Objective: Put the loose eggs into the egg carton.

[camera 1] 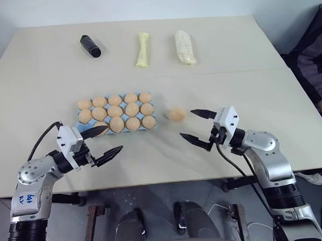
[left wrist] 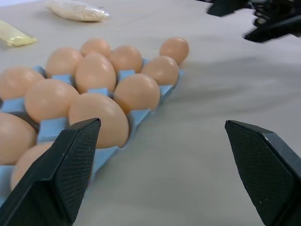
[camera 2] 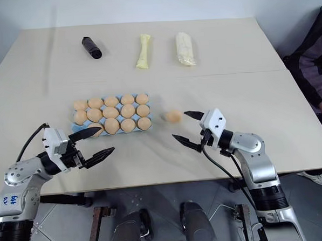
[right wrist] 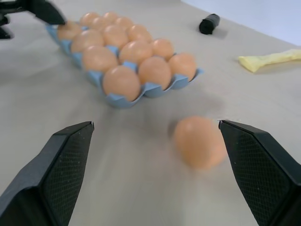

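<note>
- My right gripper (camera 1: 198, 125): fingers spread wide, nothing between them. It hangs low over the table (camera 1: 243, 46), pointing toward the loose egg; in its wrist view the egg lies ahead of the gap, nearer one finger, and touches neither.
- My left gripper (camera 1: 102, 142): fingers likewise spread wide and empty. It sits at the near left corner of the egg carton; the upper finger (camera 1: 94, 131) overlaps that corner in the head view, and I cannot tell whether it touches.
- Loose egg (camera 1: 177, 114): one, orange-tan, lying on the bare table just beside the carton's right end, apart from it, and slightly blurred.
- Egg carton (camera 1: 81, 126): light blue moulded tray, left of the table's centre, three rows of five. I see an egg in every cup but one; the near left cup is empty and partly hidden by my left finger.
- Black cylinder (camera 1: 90, 46): lying on its side at the far left of the table, well apart from the carton.
- Yellow packet (camera 1: 142, 49): long and narrow, at the far middle.
- White packet (camera 1: 184, 47): just right of the yellow one.
- Person (camera 1: 314, 64): a striped sleeve at the table's right edge.
</note>
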Action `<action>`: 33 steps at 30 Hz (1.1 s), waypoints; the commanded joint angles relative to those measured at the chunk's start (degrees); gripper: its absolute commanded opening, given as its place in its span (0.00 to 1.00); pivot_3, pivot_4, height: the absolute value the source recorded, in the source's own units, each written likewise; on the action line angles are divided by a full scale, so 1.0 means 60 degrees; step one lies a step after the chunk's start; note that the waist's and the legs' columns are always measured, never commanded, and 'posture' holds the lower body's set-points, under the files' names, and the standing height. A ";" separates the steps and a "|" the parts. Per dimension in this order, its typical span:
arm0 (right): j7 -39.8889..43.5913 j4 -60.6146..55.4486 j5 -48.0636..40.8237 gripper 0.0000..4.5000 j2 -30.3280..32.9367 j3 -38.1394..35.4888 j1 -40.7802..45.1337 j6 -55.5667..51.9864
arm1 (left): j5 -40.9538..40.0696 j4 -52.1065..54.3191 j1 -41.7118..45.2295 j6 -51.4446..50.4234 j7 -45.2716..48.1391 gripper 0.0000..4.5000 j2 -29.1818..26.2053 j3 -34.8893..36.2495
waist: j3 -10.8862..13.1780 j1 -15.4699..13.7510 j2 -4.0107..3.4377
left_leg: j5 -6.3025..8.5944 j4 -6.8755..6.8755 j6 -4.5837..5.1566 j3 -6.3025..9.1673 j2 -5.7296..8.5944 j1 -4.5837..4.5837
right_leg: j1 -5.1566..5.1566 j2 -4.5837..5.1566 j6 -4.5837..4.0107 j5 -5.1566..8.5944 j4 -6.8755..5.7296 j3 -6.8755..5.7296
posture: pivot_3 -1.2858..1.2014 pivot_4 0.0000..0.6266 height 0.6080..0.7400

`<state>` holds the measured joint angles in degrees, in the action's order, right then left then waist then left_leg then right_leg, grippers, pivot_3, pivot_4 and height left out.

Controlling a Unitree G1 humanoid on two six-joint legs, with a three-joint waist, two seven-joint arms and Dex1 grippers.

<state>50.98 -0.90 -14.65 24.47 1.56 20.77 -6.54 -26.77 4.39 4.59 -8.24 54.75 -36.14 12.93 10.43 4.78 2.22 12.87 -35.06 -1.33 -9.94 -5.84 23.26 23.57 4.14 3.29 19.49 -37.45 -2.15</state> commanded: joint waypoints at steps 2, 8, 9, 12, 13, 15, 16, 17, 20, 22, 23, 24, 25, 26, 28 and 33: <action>-0.0172 0.1054 0.0221 0.99 0.0142 0.0010 0.0974 -0.0137 | 0.0017 0.0099 0.0228 0.0242 0.0065 1.00 -0.0039 0.0009 | 0.0001 -0.0003 -0.0001 | -0.0012 0.0000 0.0020 0.0001 0.0000 0.0001 | 0.0000 -0.0001 0.0000 0.0000 0.0000 -0.0001 | 0.52 0.24 1.00; 0.0195 0.3924 0.0728 0.99 -0.0137 0.0409 0.2771 0.0282 | -0.0012 0.0149 0.0287 0.0280 0.0023 1.00 -0.0008 -0.0034 | 0.0005 0.0026 -0.0008 | -0.0028 0.0002 0.0045 -0.0005 0.0000 0.0001 | 0.0003 -0.0004 0.0001 0.0000 -0.0003 0.0000 | 0.52 0.24 1.00; 0.0276 0.4442 0.0815 0.99 -0.0214 0.0480 0.3055 0.0459 | -0.0053 0.0167 0.0264 0.0260 0.0037 1.00 -0.0008 -0.0015 | 0.0007 0.0022 -0.0012 | -0.0029 0.0002 0.0046 -0.0007 -0.0001 0.0001 | 0.0003 -0.0007 0.0001 0.0000 -0.0003 0.0000 | 0.52 0.24 1.00; 0.0546 0.5791 0.1062 0.99 -0.0436 0.0703 0.3751 0.0669 | -0.0169 0.0284 0.0185 0.0155 0.0038 1.00 -0.0007 0.0031 | 0.0014 0.0022 -0.0022 | -0.0030 0.0002 0.0045 -0.0009 -0.0002 0.0002 | 0.0006 -0.0011 0.0001 0.0000 -0.0005 0.0000 | 0.52 0.24 1.00; 0.0707 0.6133 0.1098 0.99 -0.0505 0.0768 0.3910 0.0702 | -0.0170 0.0313 0.0157 0.0162 0.0029 1.00 -0.0004 0.0040 | 0.0014 0.0021 -0.0022 | -0.0031 0.0002 0.0044 -0.0010 -0.0002 0.0003 | 0.0006 -0.0011 0.0002 -0.0001 -0.0006 0.0000 | 0.52 0.24 1.00; 0.0976 0.6751 0.1242 0.99 -0.0625 0.0933 0.4170 0.0933 | -0.0146 0.0349 0.0111 0.0201 -0.0026 1.00 0.0016 0.0069 | 0.0015 0.0015 -0.0024 | -0.0032 0.0001 0.0042 -0.0010 -0.0002 0.0004 | 0.0007 -0.0011 0.0003 -0.0001 -0.0007 0.0000 | 0.52 0.24 1.00; 0.1075 0.7051 0.1315 0.95 -0.0722 0.0986 0.4292 0.1195 | -0.0110 0.0378 0.0069 0.0257 -0.0085 1.00 0.0033 0.0104 | 0.0015 0.0015 -0.0024 | -0.0035 -0.0001 0.0037 -0.0010 -0.0002 0.0004 | 0.0006 -0.0011 0.0004 -0.0002 -0.0007 0.0000 | 0.52 0.24 1.00; 0.1120 0.7321 0.1361 0.91 -0.0815 0.1007 0.4411 0.1314 | -0.0123 0.0421 0.0004 0.0265 -0.0146 1.00 0.0049 0.0160 | 0.0016 0.0017 -0.0025 | -0.0036 -0.0002 0.0035 -0.0011 -0.0002 0.0004 | 0.0006 -0.0010 0.0005 -0.0002 -0.0007 0.0001 | 0.52 0.24 1.00; 0.1421 0.7728 0.1369 0.71 -0.0960 0.0973 0.4580 0.1640 | -0.0130 0.0538 -0.0163 0.0295 -0.0325 1.00 0.0063 0.0291 | 0.0018 0.0030 -0.0029 | -0.0036 -0.0003 0.0035 -0.0014 -0.0002 0.0004 | 0.0006 -0.0010 0.0006 -0.0003 -0.0008 0.0004 | 0.52 0.24 1.00; 0.1582 0.7806 0.1266 0.56 -0.1040 0.0870 0.4619 0.1819 | -0.0172 0.0617 -0.0296 0.0290 -0.0475 1.00 0.0092 0.0413 | 0.0018 0.0026 -0.0030 | -0.0037 -0.0004 0.0034 -0.0013 -0.0005 0.0004 | 0.0006 -0.0011 0.0006 -0.0003 -0.0011 0.0004 | 0.52 0.24 1.00; 0.1631 0.7827 0.1248 0.48 -0.1058 0.0840 0.4629 0.1869 | -0.0187 0.0644 -0.0362 0.0286 -0.0528 1.00 0.0103 0.0465 | 0.0018 0.0026 -0.0030 | -0.0037 -0.0004 0.0034 -0.0011 -0.0005 0.0004 | 0.0006 -0.0010 0.0006 -0.0002 -0.0013 0.0003 | 0.52 0.24 1.00; 0.1674 0.7840 0.1253 0.39 -0.1062 0.0830 0.4629 0.1894 | -0.0187 0.0672 -0.0442 0.0303 -0.0564 1.00 0.0111 0.0511 | 0.0018 0.0026 -0.0030 | -0.0037 -0.0004 0.0034 -0.0011 -0.0005 0.0003 | 0.0006 -0.0010 0.0006 -0.0003 -0.0014 0.0003 | 0.52 0.24 1.00; 0.1647 0.7873 0.1285 0.34 -0.1063 0.0821 0.4628 0.1906 | -0.0196 0.0714 -0.0540 0.0311 -0.0602 1.00 0.0129 0.0560 | 0.0018 0.0033 -0.0030 | -0.0037 -0.0004 0.0034 -0.0011 -0.0005 0.0003 | 0.0006 -0.0010 0.0006 -0.0002 -0.0014 0.0003 | 0.52 0.24 1.00; 0.1622 0.7906 0.1311 0.34 -0.1066 0.0812 0.4630 0.1916 | -0.0200 0.0746 -0.0606 0.0312 -0.0625 1.00 0.0144 0.0594 | 0.0019 0.0036 -0.0031 | -0.0036 -0.0004 0.0035 -0.0011 -0.0006 0.0003 | 0.0006 -0.0010 0.0006 -0.0002 -0.0014 0.0003 | 0.52 0.24 1.00; 0.1624 0.7917 0.1324 0.34 -0.1074 0.0791 0.4627 0.1962 | -0.0215 0.0806 -0.0708 0.0305 -0.0743 1.00 0.0198 0.0676 | 0.0019 0.0027 -0.0032 | -0.0036 -0.0004 0.0034 -0.0010 -0.0006 0.0002 | 0.0006 -0.0008 0.0006 -0.0002 -0.0015 0.0003 | 0.52 0.24 1.00; 0.1697 0.7036 0.1112 0.34 -0.1075 0.0703 0.4599 0.1872 | -0.0447 0.0807 -0.0999 0.0219 -0.1308 1.00 0.0389 0.1378 | 0.0020 0.0034 -0.0034 | -0.0034 -0.0004 0.0036 -0.0008 -0.0007 0.0003 | 0.0006 -0.0006 0.0005 -0.0002 -0.0015 0.0002 | 0.52 0.24 1.00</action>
<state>60.55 46.69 -6.28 18.11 6.95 47.31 4.83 -27.35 7.54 -0.59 -7.37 48.43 -34.16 17.58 10.55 4.98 2.02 12.67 -35.08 -1.11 -9.98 -5.89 23.28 23.61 4.10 3.32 19.48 -37.54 -2.13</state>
